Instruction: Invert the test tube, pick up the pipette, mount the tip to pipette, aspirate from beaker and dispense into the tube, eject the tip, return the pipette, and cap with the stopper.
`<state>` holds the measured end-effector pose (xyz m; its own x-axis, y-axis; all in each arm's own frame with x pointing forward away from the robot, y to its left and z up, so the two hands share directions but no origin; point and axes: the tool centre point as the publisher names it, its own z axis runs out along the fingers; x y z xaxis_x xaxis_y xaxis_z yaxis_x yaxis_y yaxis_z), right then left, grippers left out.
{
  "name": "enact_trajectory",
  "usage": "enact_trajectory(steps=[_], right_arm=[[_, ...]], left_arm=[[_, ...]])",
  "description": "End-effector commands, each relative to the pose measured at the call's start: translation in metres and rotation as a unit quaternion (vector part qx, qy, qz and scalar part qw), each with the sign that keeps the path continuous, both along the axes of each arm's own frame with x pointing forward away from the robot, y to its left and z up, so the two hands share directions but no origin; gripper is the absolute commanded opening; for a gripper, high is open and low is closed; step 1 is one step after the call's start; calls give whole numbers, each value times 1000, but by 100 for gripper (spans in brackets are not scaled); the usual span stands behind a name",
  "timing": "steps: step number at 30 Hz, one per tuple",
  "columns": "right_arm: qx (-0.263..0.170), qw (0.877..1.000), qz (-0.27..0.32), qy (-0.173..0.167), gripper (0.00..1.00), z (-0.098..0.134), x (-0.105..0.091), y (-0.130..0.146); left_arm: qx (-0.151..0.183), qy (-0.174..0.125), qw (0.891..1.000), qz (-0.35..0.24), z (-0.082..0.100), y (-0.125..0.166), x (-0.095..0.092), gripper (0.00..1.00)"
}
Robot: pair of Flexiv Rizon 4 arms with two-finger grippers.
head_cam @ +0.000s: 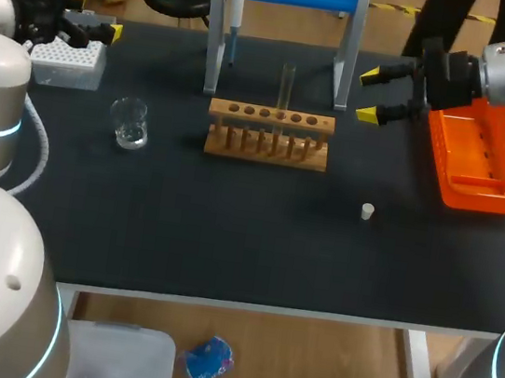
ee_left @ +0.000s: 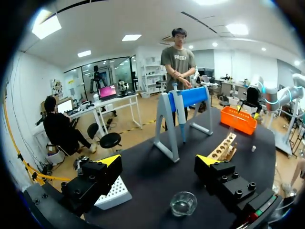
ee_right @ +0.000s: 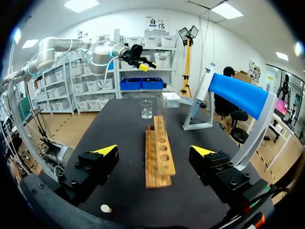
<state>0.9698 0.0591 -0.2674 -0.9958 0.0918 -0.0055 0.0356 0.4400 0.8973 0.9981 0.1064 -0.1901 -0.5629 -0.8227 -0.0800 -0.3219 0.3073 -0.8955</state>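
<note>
A clear test tube (head_cam: 285, 95) (ee_right: 162, 112) stands in the wooden rack (head_cam: 268, 135) (ee_right: 159, 155) (ee_left: 224, 148) at mid-table. The pipette (head_cam: 236, 8) (ee_left: 178, 107) hangs on the blue stand behind the rack. A glass beaker (head_cam: 130, 122) (ee_left: 183, 203) (ee_right: 146, 109) sits left of the rack, a little way from my left gripper (ee_left: 158, 161) (head_cam: 96, 18), which is open and empty beside the white tip box (head_cam: 63, 62) (ee_left: 114, 191). My right gripper (head_cam: 369, 94) (ee_right: 154, 150) hovers open and empty off the rack's right end. The small white stopper (head_cam: 367, 211) (ee_right: 105, 208) lies on the table nearer the front.
An orange tray (head_cam: 478, 155) (ee_left: 238, 119) sits at the right side under my right arm. The blue stand's grey legs (head_cam: 214, 61) straddle the area behind the rack. Black tabletop lies bare in front of the rack.
</note>
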Motion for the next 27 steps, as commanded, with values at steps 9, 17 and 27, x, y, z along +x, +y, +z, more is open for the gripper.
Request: enact_trajectory(steps=[9, 17, 27], right_arm=[[0, 1000, 1, 0, 100, 0, 0, 0], [0, 1000, 1, 0, 100, 0, 0, 0], [0, 1000, 1, 0, 100, 0, 0, 0]], left_arm=[[-17, 20, 995, 100, -23, 65, 26, 100], [-12, 44, 977, 211, -42, 139, 57, 100], [-13, 61, 973, 220, -61, 133, 85, 100]])
